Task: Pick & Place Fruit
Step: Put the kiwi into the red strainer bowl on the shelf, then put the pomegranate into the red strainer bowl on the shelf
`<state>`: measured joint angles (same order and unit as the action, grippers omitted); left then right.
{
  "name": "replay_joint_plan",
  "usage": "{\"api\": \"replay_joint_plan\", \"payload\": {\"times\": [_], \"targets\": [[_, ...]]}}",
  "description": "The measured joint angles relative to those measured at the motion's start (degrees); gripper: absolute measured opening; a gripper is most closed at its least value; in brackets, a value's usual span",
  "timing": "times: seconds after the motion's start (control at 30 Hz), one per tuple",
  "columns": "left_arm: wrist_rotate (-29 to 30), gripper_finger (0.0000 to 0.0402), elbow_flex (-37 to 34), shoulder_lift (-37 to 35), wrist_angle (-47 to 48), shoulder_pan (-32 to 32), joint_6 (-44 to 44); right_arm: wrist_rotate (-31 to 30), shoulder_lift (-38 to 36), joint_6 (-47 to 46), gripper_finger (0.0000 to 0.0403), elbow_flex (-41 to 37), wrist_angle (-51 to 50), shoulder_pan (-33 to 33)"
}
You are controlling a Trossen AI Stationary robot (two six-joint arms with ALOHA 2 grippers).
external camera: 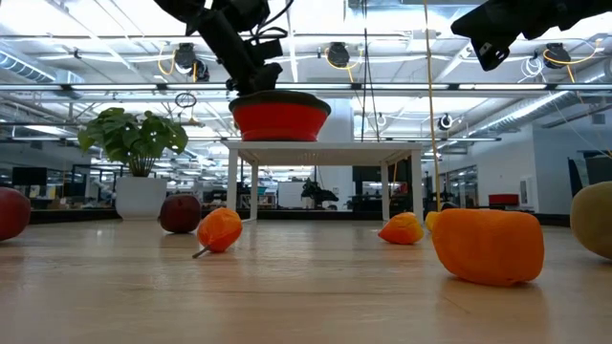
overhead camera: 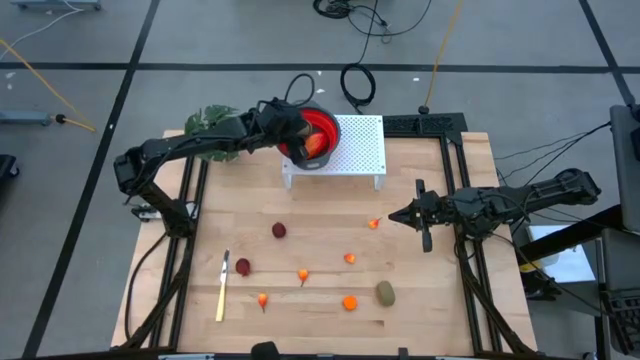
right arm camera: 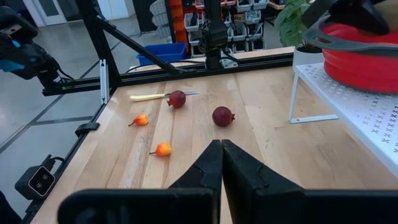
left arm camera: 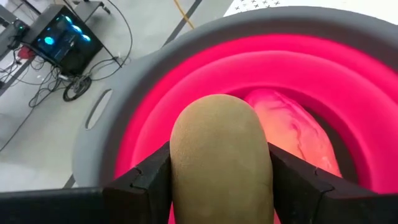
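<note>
My left gripper [left arm camera: 221, 190] is shut on an olive-brown oval fruit [left arm camera: 221, 149] over the red bowl [overhead camera: 322, 132]. The bowl stands on a white perforated stand [overhead camera: 362, 150] at the table's far middle. An elongated red-orange piece [left arm camera: 292, 130] lies inside the bowl. On the table lie two dark red balls [overhead camera: 279, 230] [overhead camera: 242, 267], another olive-brown oval [overhead camera: 385, 292] and several tiny orange pieces [overhead camera: 349, 258]. My right gripper [overhead camera: 393, 215] hovers shut over the table's right middle, holding nothing. My left gripper pinches the olive-brown oval by its two opposite sides [left arm camera: 177, 165] between its two fingers [left arm camera: 146, 183]. The fingers come from the table's left, slanting down. The fruit is lifted clear and hangs over the bowl's hollow, above the red-orange piece.
A pale-yellow knife [overhead camera: 222, 287] lies near the table's left front. A green leafy plant [overhead camera: 212, 125] stands at the far left, beside the left arm. The dark frame rails [overhead camera: 190, 215] run along both sides of the table.
</note>
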<state>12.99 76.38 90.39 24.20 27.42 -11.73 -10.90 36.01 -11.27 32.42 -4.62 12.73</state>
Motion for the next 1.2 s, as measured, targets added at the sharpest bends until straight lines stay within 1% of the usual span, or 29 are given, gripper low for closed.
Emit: {"api": "replay_joint_plan", "payload": {"times": [0.17,0.27,0.53,0.63,0.77,0.97,1.2], "targets": [[-0.04,0.0210,0.00,0.00,-0.08,-0.02,-0.29,-0.01,0.00,0.00,0.0004,0.00,0.00,-0.02],[-0.31,0.0218,0.00,0.00,-0.43,-0.02,-0.76,-0.01,0.00,0.02,0.0004,0.04,0.00,-0.02],[-0.43,0.0274,0.00,-0.02,-1.09,-0.02,-1.30,0.01,0.00,0.00,0.0004,0.04,0.00,0.00],[1.15,0.0289,0.19,-0.02,-2.24,-0.02,-2.51,0.01,0.00,0.00,0.0004,0.04,0.00,0.00],[3.51,0.0295,4.97,-0.07,-0.39,-0.03,-4.33,0.02,0.00,0.00,0.0004,0.04,0.00,0.00],[3.74,0.0287,14.17,-0.15,5.67,-1.55,-3.89,0.16,0.00,0.02,0.0004,0.04,0.00,0.00],[3.73,0.0257,21.12,-0.11,18.33,-6.49,4.62,0.21,0.00,0.00,0.0004,0.04,0.02,0.00]]}}
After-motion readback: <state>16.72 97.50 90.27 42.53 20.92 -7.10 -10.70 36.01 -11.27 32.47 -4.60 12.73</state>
